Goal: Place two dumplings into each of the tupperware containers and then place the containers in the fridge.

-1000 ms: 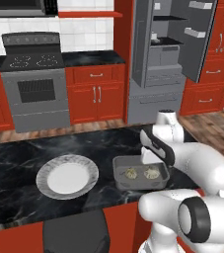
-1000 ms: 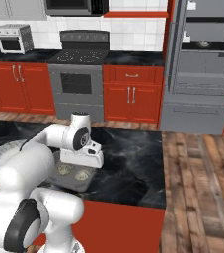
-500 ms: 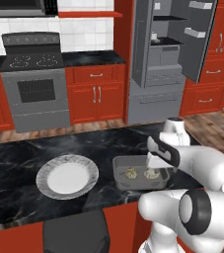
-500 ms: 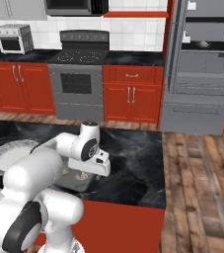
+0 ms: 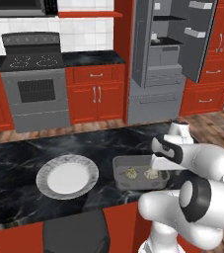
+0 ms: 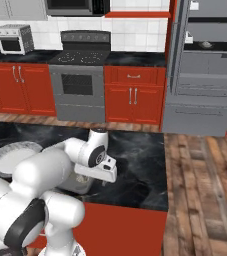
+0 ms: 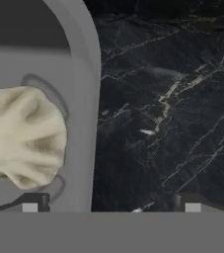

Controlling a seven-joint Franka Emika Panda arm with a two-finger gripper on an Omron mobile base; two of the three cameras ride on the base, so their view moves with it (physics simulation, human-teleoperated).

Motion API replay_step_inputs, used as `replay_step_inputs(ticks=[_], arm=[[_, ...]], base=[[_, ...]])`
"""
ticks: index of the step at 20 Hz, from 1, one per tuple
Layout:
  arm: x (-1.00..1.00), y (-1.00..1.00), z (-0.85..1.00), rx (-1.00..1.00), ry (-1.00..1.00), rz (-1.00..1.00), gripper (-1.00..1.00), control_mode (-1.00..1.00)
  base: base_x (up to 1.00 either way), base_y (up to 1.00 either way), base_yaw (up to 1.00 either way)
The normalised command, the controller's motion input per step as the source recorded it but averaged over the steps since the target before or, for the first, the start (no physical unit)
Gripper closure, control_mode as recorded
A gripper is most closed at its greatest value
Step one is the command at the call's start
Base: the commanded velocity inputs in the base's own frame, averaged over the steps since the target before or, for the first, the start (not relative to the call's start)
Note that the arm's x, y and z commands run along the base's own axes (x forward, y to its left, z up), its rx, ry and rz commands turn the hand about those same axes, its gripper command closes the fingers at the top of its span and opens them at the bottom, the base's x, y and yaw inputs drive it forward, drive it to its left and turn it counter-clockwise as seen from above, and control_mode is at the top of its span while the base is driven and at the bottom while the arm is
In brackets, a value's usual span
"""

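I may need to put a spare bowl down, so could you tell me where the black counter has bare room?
Bare counter lies left of and behind the plate, and in the strip between the plate and the tray. The right end is bare too; the tray holds two dumplings, with the open end effector over its right rim.

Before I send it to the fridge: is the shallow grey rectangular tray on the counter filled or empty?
Filled: the shallow grey rectangular tray holds two pale crimped dumplings side by side.

no readable text, labels or numbers anywhere
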Motion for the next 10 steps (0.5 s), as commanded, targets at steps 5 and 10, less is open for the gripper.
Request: replay_step_inputs(ticks=[5, 10], arm=[[0.00, -0.01, -0.36, 0.00, -0.03, 0.00, -1.00, -1.00], [0.00, 0.00, -0.11, 0.00, -0.02, 0.00, 1.00, -1.00]], base=[[0.00, 0.00, 0.00], [0.00, 0.00, 0.00]])
